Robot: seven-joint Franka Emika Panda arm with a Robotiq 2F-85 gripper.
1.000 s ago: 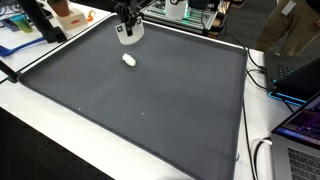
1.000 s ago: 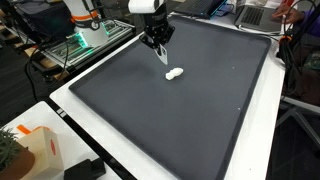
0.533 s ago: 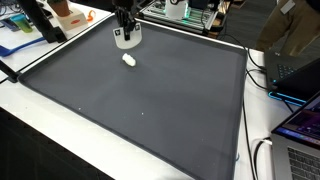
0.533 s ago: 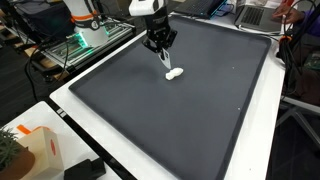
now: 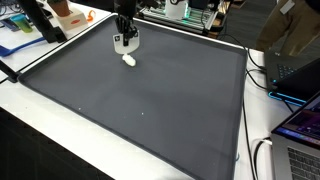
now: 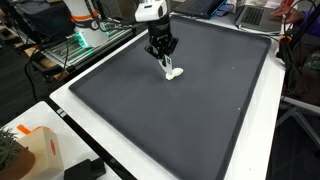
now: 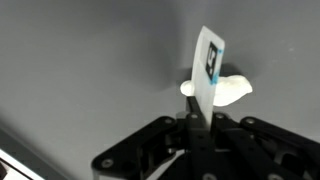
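My gripper (image 7: 198,122) is shut on a thin white card (image 7: 207,62) with a blue and black mark, which sticks out past the fingertips. A small white lump (image 7: 233,90) lies on the dark mat (image 7: 80,70) just behind the card's edge. In both exterior views the gripper (image 5: 124,38) (image 6: 162,52) hangs low over the mat's far part, with the card (image 5: 125,43) (image 6: 168,65) pointing down at the lump (image 5: 129,60) (image 6: 176,73). Whether the card touches the lump I cannot tell.
The dark mat (image 5: 150,100) covers most of a white table (image 6: 70,105). A pale box (image 5: 68,14) and blue items stand past one edge, laptops (image 5: 300,120) and cables (image 5: 258,150) along another. Green-lit equipment (image 6: 85,45) and a plant beside an orange-marked box (image 6: 35,150) flank the mat.
The gripper, still shut on the card, has come down and shifted towards the white lump; the card's tip now sits right by it. The lump has not moved.
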